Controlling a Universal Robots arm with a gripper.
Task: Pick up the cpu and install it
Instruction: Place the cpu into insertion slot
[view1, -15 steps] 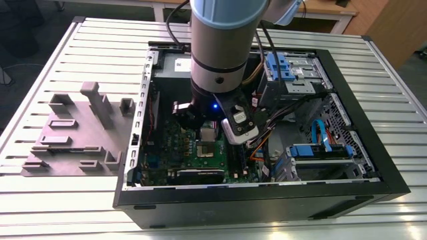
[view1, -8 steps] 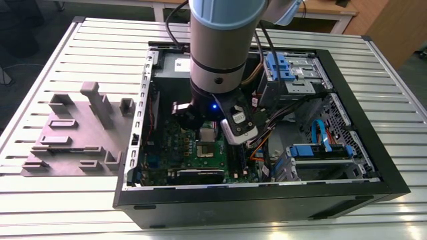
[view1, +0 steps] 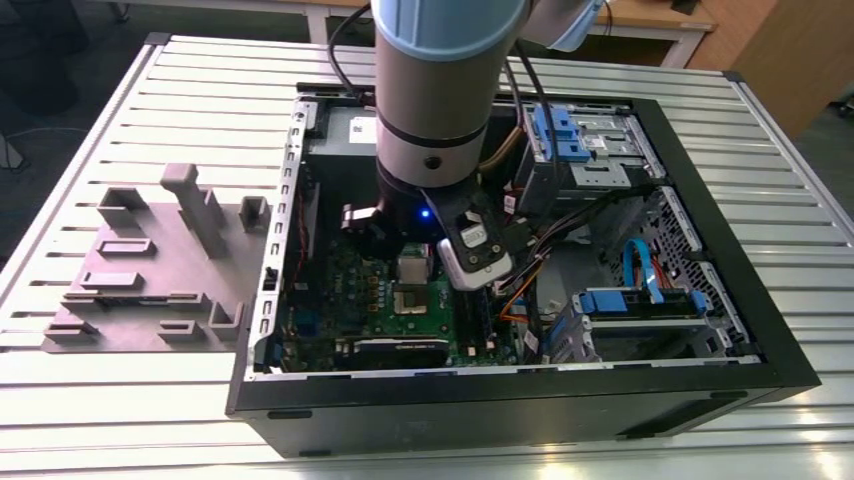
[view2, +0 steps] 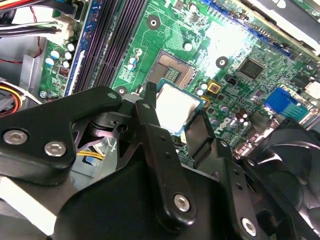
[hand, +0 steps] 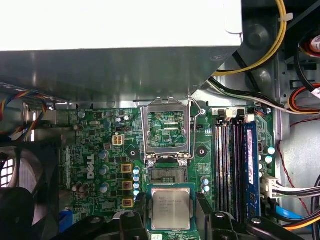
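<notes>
The cpu (hand: 171, 208) is a small square chip with a silver-grey top and a thin pale rim. My gripper (hand: 171, 200) is shut on it, one black finger (hand: 141, 204) against each of two opposite edges. In the second wrist view the cpu (view2: 175, 106) hangs between the fingers (view2: 149, 112) just above the green motherboard, right beside the bare socket (view2: 172, 70). The socket (hand: 169, 175) lies uncovered, with its hinged metal frame (hand: 167, 131) flipped up behind it. In the exterior view the arm (view1: 434, 110) reaches down into the open computer case (view1: 747, 330).
Long black memory slots (hand: 232, 165) run beside the socket. A black fan (hand: 20, 200) sits on the other side, and a large metal box (hand: 120, 65) overhangs the board. Cable bundles (hand: 300, 100) cross nearby. A grey fixture block (view1: 147, 270) stands on the slatted table at the exterior view's left.
</notes>
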